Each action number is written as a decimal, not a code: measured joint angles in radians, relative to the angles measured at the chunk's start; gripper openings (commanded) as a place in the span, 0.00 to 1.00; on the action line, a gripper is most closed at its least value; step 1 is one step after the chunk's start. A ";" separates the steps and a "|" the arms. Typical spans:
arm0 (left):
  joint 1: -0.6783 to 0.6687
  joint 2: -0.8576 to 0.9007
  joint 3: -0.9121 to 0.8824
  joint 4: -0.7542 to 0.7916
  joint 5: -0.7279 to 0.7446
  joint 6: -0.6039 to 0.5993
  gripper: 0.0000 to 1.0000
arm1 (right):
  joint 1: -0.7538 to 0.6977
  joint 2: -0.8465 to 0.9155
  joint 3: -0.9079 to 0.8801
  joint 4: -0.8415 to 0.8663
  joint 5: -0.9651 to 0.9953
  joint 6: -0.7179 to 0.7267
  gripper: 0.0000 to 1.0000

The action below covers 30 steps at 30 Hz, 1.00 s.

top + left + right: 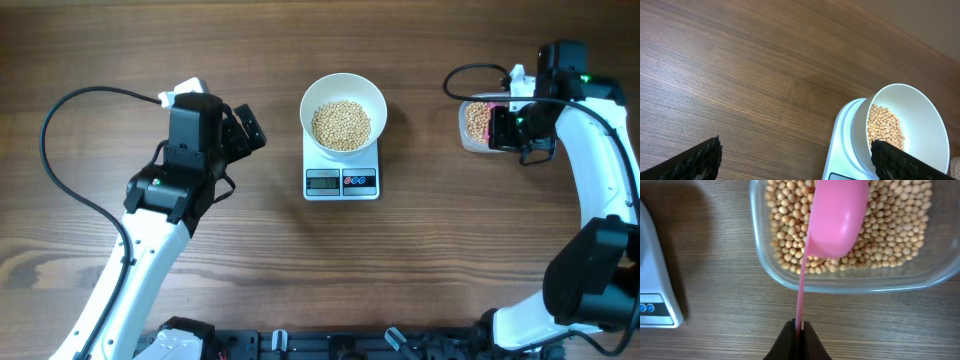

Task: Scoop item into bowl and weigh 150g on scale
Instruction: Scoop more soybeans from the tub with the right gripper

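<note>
Right claw (799, 329) clamps the pink scoop (837, 215) by its handle, head over the bean tub (855, 282) right of the scale (341, 182), evidently to load. Bowl (312, 95) sits on the scale; left claw (248, 128) hangs left of it, fingers apart.

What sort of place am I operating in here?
Probably a lab bench set up for weighing, not a kitchen: wood-grain table, digital scale carrying a bowl of soybeans, a clear tub holding more, and a pink scoop in the right hand.
</note>
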 measured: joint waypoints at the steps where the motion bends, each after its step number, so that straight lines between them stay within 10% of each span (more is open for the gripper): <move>1: 0.000 0.000 0.000 0.000 0.000 0.000 1.00 | 0.000 0.000 0.000 0.000 -0.006 0.000 0.04; 30: 0.000 0.000 0.000 0.000 0.000 0.000 1.00 | -0.243 0.030 0.000 -0.042 -0.410 0.000 0.04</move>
